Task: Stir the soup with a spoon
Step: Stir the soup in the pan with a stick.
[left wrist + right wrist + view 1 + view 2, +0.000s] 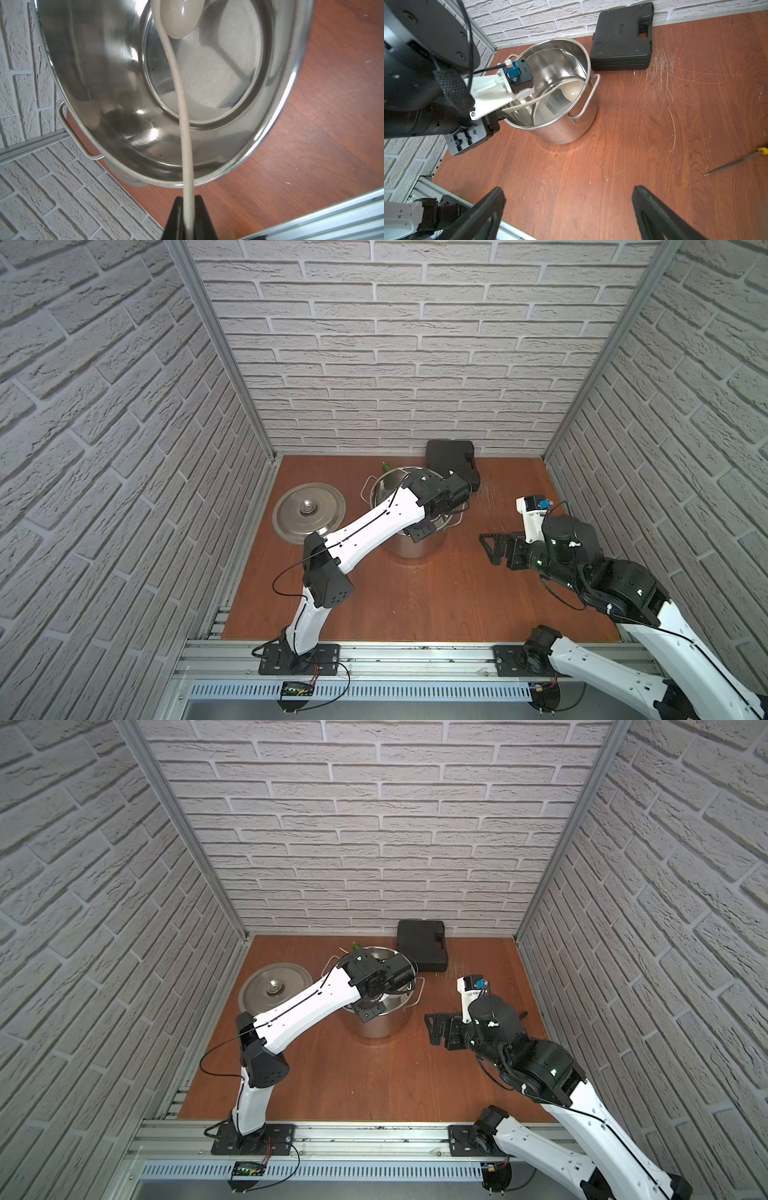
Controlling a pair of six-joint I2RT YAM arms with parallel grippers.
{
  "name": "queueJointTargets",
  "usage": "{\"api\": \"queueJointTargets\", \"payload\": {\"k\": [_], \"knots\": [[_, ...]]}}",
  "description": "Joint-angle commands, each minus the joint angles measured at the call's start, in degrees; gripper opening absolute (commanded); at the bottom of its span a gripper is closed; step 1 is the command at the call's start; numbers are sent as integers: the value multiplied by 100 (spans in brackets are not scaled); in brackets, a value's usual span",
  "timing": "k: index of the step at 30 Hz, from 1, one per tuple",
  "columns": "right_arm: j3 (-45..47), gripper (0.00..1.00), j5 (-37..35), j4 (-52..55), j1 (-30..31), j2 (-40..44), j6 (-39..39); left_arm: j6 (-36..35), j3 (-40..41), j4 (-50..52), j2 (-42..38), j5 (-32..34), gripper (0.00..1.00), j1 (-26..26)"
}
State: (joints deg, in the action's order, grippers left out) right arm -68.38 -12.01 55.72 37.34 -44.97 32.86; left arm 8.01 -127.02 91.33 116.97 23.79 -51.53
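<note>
Left gripper (188, 200) clamped on end of spoon (184, 116) handle. Spoon runs straight ahead of fingers, down into steel pot (93, 62). Round bowl sits low near far side of pot floor, touching or just above, hard to tell. Right gripper (568, 189) jaws wide apart, empty, above wooden table (591, 166). Pot ahead of it, black case (620, 37) beyond pot, slim yellow-ended tool (735, 162) off to one side. Lid (309, 510) flat beside pot, on side away from right gripper.
</note>
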Motion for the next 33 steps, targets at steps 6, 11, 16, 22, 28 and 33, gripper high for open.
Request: {"api": "queueJointTargets", "payload": {"k": [6, 11, 16, 22, 28, 33], "knots": [[73, 98, -14, -264, -16, 8, 159, 181, 784, 418, -631, 179, 0, -42], [166, 98, 138, -549, -13, -171, 168, 367, 1172, 608, -997, 351, 0, 99], [117, 98, 250, -711, -8, -376, 136, 336, 1324, 694, -1114, 482, 0, 452], [9, 98, 184, -640, -8, -403, 82, 116, 1211, 495, -1023, 531, 0, 923], [-4, 99, 55, -413, -8, -277, 55, -66, 636, 102, -590, 333, 0, 868], [-50, 99, -28, -240, -12, -213, 27, -113, 188, -106, -225, 202, 0, 665]]}}
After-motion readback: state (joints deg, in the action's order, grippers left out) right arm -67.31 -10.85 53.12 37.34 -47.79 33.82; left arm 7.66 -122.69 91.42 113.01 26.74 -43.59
